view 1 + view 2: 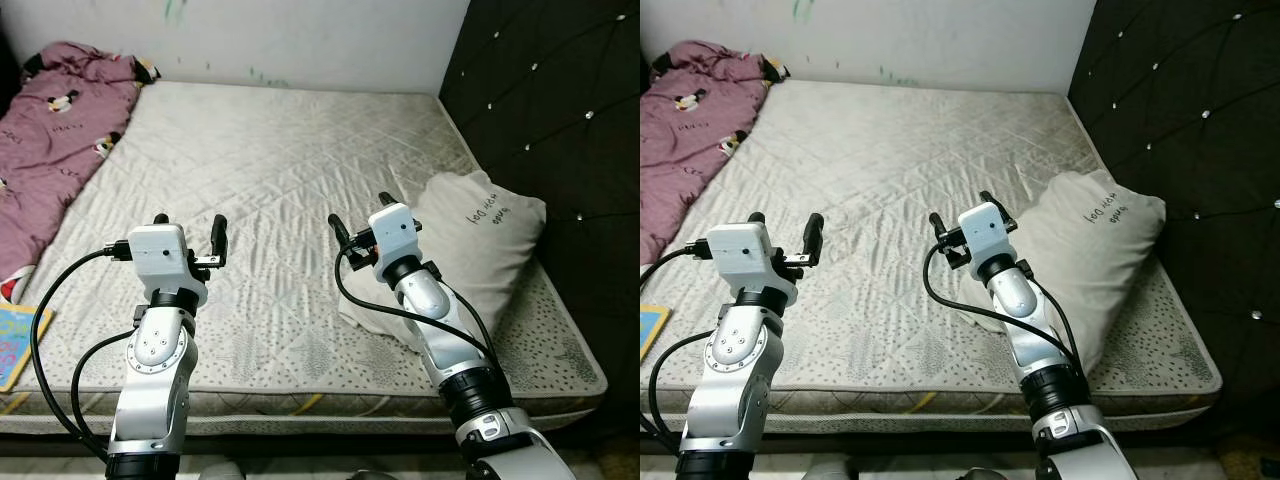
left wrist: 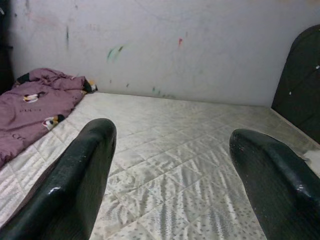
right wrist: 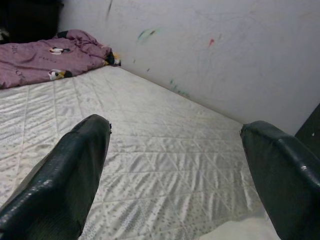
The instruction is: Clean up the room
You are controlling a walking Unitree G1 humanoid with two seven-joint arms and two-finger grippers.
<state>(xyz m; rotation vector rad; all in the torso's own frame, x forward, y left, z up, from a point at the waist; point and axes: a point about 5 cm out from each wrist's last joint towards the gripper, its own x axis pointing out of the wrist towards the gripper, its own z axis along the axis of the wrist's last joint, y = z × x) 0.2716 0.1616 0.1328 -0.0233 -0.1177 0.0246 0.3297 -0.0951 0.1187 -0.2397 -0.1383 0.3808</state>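
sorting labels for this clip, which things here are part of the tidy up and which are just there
Part of the job:
pillow, lying at the bed's right edge
purple blanket, crumpled at the far left
book, at the left edge

Just there:
mattress
dark headboard
wall

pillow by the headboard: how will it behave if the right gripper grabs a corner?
The pillow looks soft and slumped, so it will probably sag. Its loose cover may bunch between the fingers. Likely light for its bulk.
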